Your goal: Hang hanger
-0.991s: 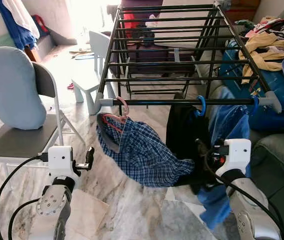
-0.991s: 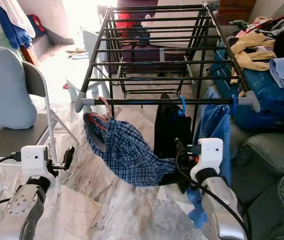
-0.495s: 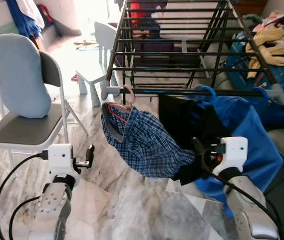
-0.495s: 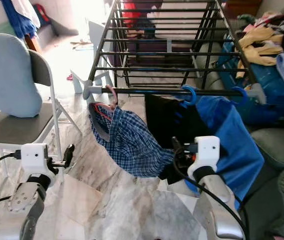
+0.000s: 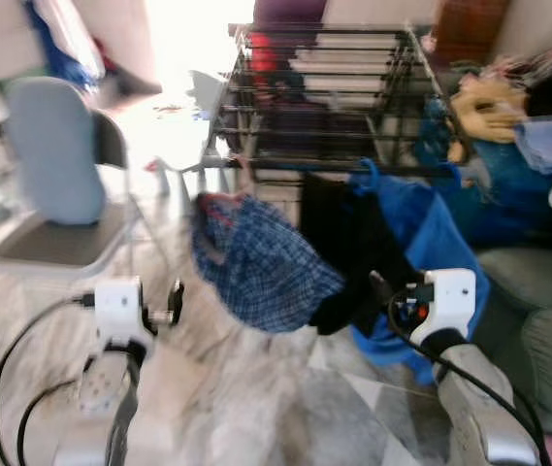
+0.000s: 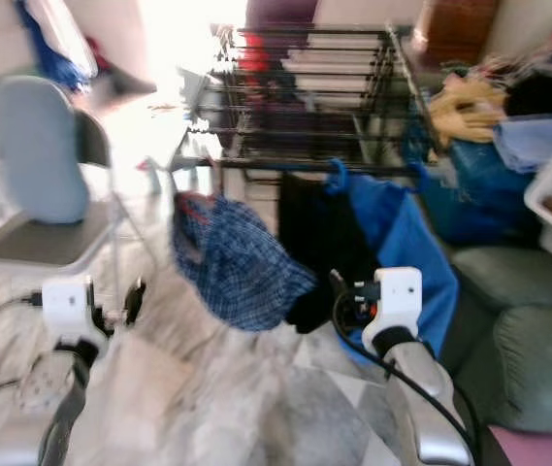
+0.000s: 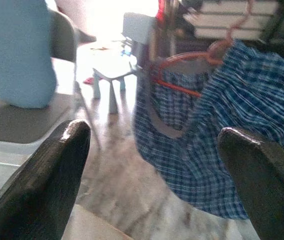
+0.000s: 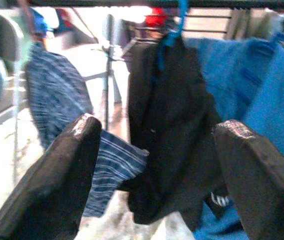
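A blue plaid shirt hangs on a pink-red hanger from the front bar of a black drying rack. Beside it hang a black garment on a blue hanger and a blue garment. My left gripper is low, left of the plaid shirt and apart from it; its fingers are spread open with nothing between them. My right gripper sits just before the black garment, open and empty. The head views are blurred.
A folding chair with a light blue cushion stands at the left, a small white chair behind it. A grey-green sofa and a heap of clothes on a blue case fill the right. The floor is marble.
The whole picture has shifted and blurred, so the camera has moved; the rack now looks farther off. Both grippers stay low and open.
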Robot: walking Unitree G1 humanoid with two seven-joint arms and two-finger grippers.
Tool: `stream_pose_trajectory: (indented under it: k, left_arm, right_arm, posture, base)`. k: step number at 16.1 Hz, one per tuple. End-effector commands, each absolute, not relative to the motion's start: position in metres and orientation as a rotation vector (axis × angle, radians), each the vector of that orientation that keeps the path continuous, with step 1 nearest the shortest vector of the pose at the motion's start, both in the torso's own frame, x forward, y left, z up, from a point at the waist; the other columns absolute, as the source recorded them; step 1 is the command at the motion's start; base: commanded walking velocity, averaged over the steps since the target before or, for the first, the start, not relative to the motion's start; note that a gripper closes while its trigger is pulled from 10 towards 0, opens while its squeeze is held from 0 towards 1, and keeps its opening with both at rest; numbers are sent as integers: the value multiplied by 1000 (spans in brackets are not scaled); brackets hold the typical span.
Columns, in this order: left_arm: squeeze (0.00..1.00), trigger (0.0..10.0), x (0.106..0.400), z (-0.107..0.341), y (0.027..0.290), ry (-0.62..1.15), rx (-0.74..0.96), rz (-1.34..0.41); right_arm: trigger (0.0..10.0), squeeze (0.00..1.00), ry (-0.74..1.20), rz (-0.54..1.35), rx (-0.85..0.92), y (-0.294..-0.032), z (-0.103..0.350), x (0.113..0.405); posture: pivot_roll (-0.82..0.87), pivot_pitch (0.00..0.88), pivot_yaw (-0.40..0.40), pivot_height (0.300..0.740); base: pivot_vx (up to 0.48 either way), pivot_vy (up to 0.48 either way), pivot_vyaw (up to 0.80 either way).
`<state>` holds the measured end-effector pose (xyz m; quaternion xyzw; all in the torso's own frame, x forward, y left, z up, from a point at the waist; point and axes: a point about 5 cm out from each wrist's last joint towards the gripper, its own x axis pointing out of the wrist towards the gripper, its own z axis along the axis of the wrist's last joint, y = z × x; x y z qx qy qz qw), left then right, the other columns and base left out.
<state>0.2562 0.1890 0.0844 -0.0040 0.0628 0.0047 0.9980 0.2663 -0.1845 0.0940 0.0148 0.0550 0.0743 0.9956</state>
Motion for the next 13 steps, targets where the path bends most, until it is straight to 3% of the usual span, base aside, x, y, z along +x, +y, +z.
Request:
stream_pose_trajectory:
  k: [1,7,13]
  left_arm:
    - [0,10000,254,79,191,150,-2,23]
    - [0,10000,237,70,199,176,3,23]
    - [0,10000,245,72,205,150,40,61]
  right_arm:
    - [10000,0,113,164,29,-183,95,270]
    - [10000,0,104,159,29,-185,96,268]
    - [10000,0,134,87,45,-187,88,267]
  posture:
    - [-80,0,24,740]
    - [-74,0,24,740]
    - [-74,0,25,740]
  base:
    - [0,0,0]
    - [0,0,0]
    - [0,0,0]
